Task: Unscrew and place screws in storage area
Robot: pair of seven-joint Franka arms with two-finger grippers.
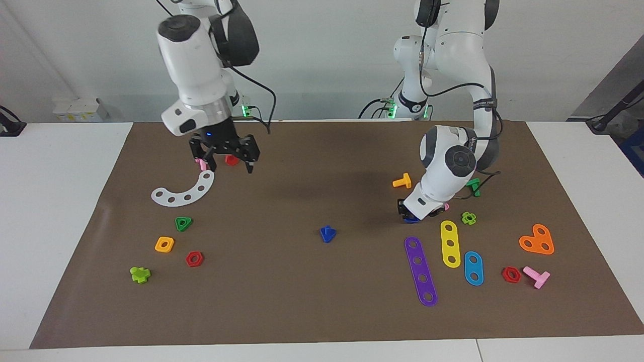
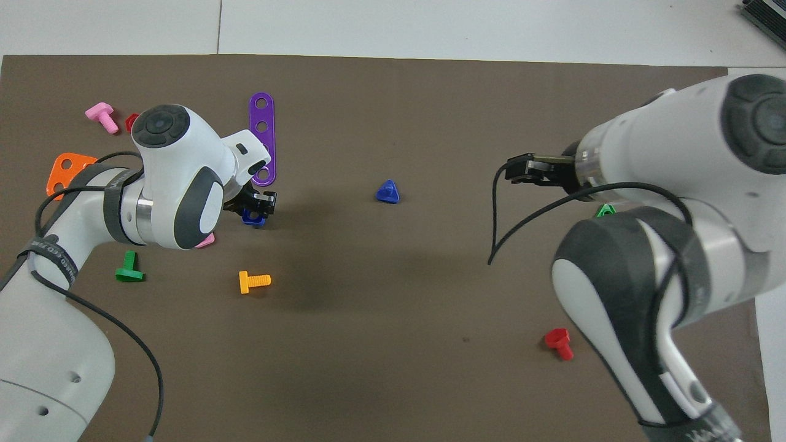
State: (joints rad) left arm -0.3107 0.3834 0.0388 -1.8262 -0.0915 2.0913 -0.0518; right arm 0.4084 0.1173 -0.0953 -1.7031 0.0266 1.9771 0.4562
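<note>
Blue screw [image 1: 327, 234] is stood head-down on the brown paper sheet [image 1: 302, 301], mid-table. A blue square nut [image 1: 411, 218] is clamped by the left gripper [image 1: 410, 215] low by the purple strip [image 1: 420, 271]. The right gripper [image 1: 230, 157] is held wide open, empty, above the brown paper.

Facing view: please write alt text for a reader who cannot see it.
The left gripper is low over brown paper, shut on a blue nut, while a blue screw lies mid-table. The right gripper hangs open over a white curved strip, with colourful toy parts scattered at both ends.

Hidden by the arms

Right arm [image 2: 669, 245] covers most of the green triangular nut [image 2: 605, 210]; left arm [image 2: 172, 184] hides most of the pink nut [image 2: 206, 242] beside it.
</note>
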